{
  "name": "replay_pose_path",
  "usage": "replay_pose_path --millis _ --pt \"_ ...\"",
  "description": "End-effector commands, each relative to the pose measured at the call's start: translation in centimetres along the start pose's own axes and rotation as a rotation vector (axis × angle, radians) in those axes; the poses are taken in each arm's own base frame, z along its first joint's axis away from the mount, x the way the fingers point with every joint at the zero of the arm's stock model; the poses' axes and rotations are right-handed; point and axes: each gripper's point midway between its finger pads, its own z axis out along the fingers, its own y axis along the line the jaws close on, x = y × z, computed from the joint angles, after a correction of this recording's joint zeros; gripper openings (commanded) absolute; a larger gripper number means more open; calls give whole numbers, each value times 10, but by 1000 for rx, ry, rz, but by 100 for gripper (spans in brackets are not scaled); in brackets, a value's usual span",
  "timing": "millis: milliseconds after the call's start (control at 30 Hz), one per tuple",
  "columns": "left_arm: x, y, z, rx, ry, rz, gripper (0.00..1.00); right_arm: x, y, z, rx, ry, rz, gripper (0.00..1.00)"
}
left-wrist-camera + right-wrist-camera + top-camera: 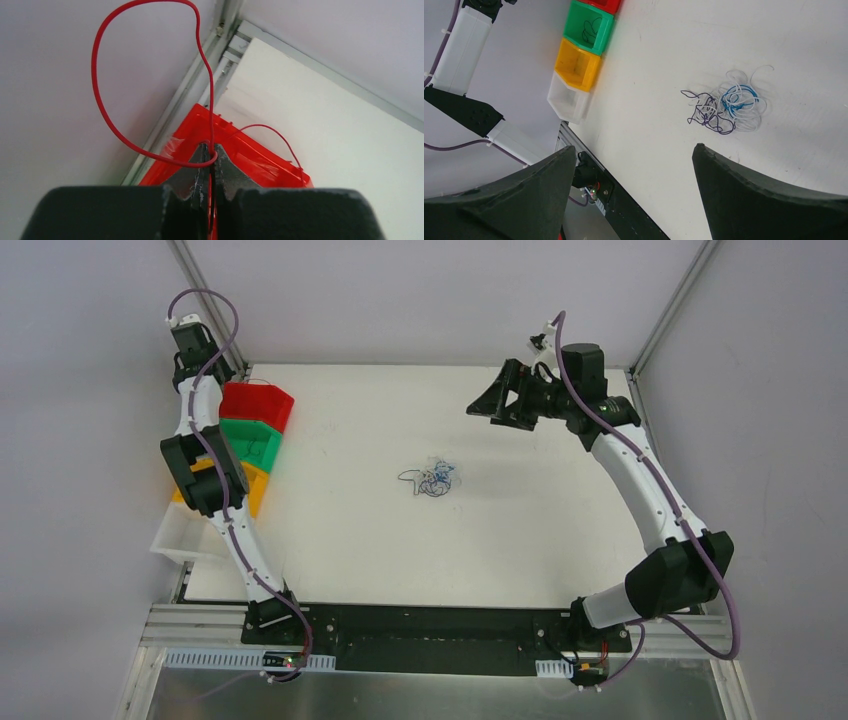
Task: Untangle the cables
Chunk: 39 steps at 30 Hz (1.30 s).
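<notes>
A small tangle of white, blue and dark purple cables [435, 478] lies near the middle of the white table; it also shows in the right wrist view [726, 105]. My left gripper [210, 150] is shut on a thin red cable [97, 95] and holds it over the red bin [255, 160] at the table's far left; the cable loops up above the fingertips. In the top view the left gripper [243, 377] is mostly hidden by its arm. My right gripper [480, 405] is open and empty, held above the table to the upper right of the tangle.
A row of bins stands along the left edge: red [258, 403], green [252, 443] with a dark cable inside, yellow [255, 490] and white [185, 537]. A metal frame rail [200, 75] runs behind the red bin.
</notes>
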Motion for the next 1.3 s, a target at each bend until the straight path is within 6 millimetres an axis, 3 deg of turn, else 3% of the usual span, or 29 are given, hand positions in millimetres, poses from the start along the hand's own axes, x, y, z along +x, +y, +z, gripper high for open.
replay_pose_path --millis 0,67,167,300,533,700,867,1067,1200,1233,1267 --pt "-42 30 -2 -156 -134 53 0 -2 9 -15 -10 -34 -24 90" --pt "-54 48 -4 -254 -170 89 0 -1 9 -16 -10 -33 -23 90" --pt "-64 57 -6 -309 -192 130 0 1 8 -16 -10 -27 -16 90" --pt "-55 40 -2 -210 -172 118 0 4 7 -14 -14 -20 -1 90" --pt "-14 -9 -9 19 -60 22 0 5 4 -13 -8 -16 11 90" --pt "9 -14 -16 53 15 -43 2 7 2 -13 -7 -14 12 90" --pt "0 -20 -35 94 26 -81 29 8 -2 -14 -4 -14 9 90" --pt "-44 -25 -79 105 -36 -83 57 14 -8 -16 -5 2 -8 90" --pt "-65 -15 -110 46 -52 -39 92 29 -28 -18 42 72 -56 90" --pt "-68 -14 -117 39 -52 -28 98 36 -36 -17 62 106 -72 90" --pt "-69 -14 -124 49 -49 -11 99 41 -44 -16 81 137 -91 90"
